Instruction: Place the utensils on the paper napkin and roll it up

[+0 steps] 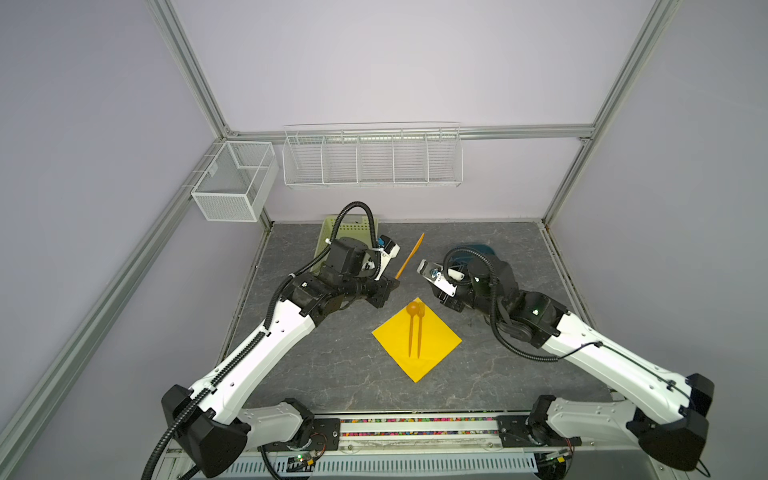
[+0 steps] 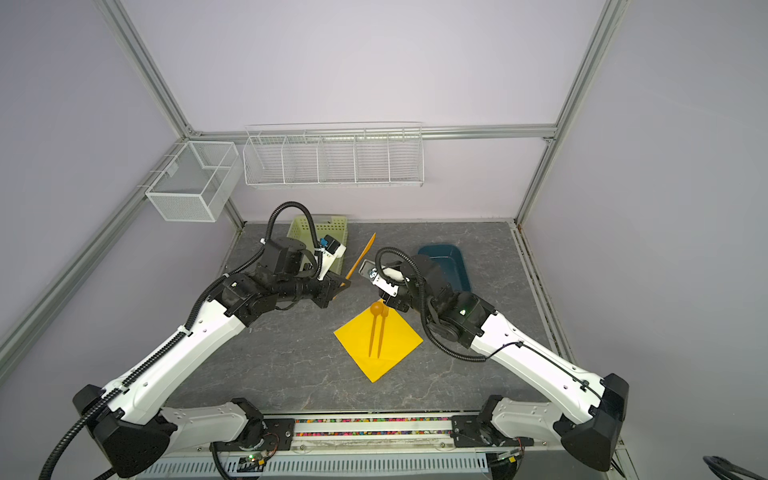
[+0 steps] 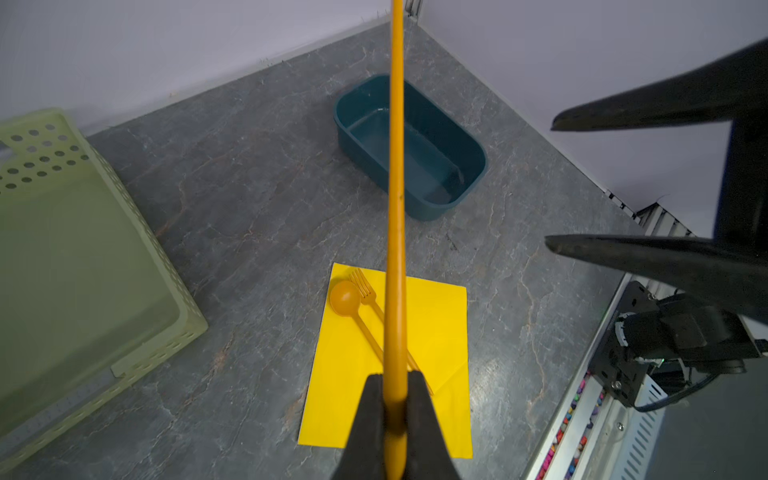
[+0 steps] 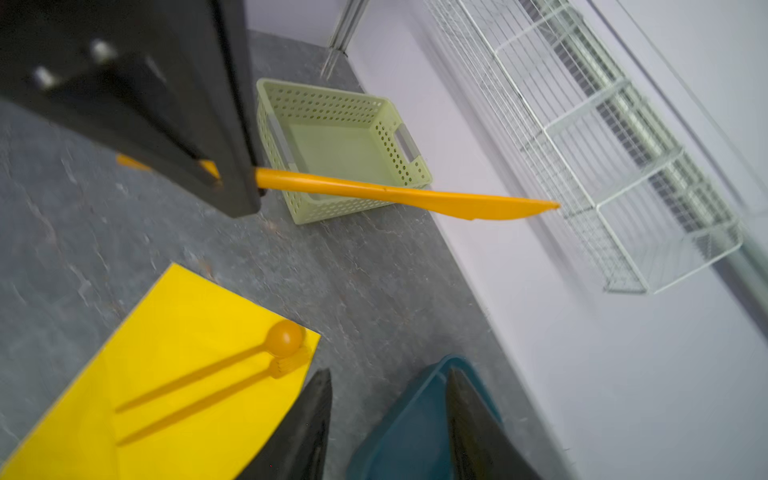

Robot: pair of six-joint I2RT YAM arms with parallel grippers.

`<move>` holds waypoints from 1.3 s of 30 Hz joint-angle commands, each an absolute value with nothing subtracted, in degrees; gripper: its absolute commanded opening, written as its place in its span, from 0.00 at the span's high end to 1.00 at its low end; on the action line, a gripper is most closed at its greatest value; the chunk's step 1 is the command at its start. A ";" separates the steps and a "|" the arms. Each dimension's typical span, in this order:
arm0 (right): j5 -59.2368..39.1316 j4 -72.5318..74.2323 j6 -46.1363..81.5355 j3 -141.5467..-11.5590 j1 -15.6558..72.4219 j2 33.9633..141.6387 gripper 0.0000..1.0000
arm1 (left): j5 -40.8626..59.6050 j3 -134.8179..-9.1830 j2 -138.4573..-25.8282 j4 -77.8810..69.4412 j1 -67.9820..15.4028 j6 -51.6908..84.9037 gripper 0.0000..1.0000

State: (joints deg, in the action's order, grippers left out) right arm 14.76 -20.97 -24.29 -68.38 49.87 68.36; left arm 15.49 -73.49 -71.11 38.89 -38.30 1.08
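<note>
Knife [image 1: 411, 254] handle clamped in left gripper [image 3: 395, 380], blade angled toward one o'clock, tip cropped in the left wrist view; right gripper [image 4: 388, 374], at its three o'clock, gapes empty.

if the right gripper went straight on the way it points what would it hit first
Most likely the orange knife held by the left gripper; it crosses ahead of the open right gripper, though depth is unclear.
</note>
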 commanded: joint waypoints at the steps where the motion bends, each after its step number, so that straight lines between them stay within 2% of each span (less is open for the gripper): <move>1: 9.96 -17.21 11.45 -68.09 48.05 68.47 0.53 | 14.06 -72.20 -69.62 33.15 -38.23 2.54 0.94; 6: 2.29 -9.68 39.06 -67.60 45.51 70.04 0.56 | 14.83 -71.83 -68.86 29.56 -38.23 3.35 0.94; 10: -1.98 -7.16 47.65 -71.09 45.35 73.57 0.57 | 14.91 -70.85 -68.03 27.35 -38.23 3.99 0.93; 17: -6.61 -1.05 51.05 -74.32 45.15 77.69 0.55 | 15.81 -70.50 -68.03 26.60 -38.23 4.63 0.93; 26: -9.59 12.38 56.53 -70.14 43.72 78.27 0.65 | 17.82 -69.51 -67.02 24.27 -38.23 7.10 0.93; 39: -10.68 12.66 56.39 -68.71 43.53 77.18 0.69 | 19.47 -67.76 -64.95 19.68 -38.23 11.46 0.93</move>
State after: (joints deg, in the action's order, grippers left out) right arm -9.32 10.41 54.19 -69.73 43.86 78.02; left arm 19.31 -68.18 -66.17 21.45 -38.26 10.09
